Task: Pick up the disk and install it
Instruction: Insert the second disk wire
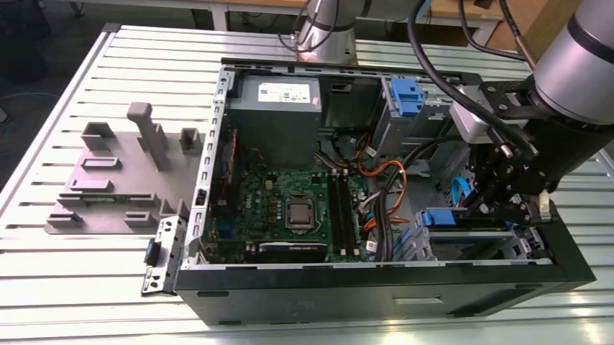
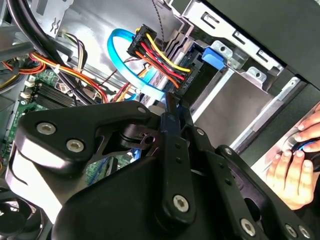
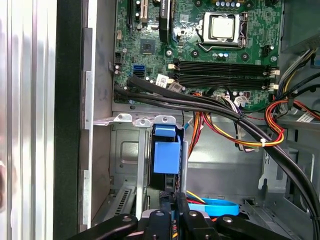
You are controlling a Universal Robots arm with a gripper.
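Observation:
The disk (image 1: 439,218) stands on edge in the metal drive cage at the case's front corner, on the exterior view's right; its blue carrier end faces the motherboard. In the first wrist view the disk (image 3: 166,152) is seen edge-on between the cage rails. My gripper (image 1: 487,210) reaches down into that bay from the exterior view's right. In both wrist views its fingers (image 3: 167,200) are drawn close together on the disk's near edge, with blue plastic showing between them at the gripper (image 2: 172,104). The carrier's blue end (image 2: 213,57) shows past the fingertips.
The open computer case (image 1: 384,277) lies on a slatted table. Inside are a grey power supply (image 1: 276,97), the motherboard (image 1: 298,205), cable bundles (image 1: 379,183), a blue data cable (image 2: 120,55) and another blue carrier (image 1: 405,97). A grey fixture (image 1: 125,180) lies beside the case. A hand (image 2: 295,167) rests outside it.

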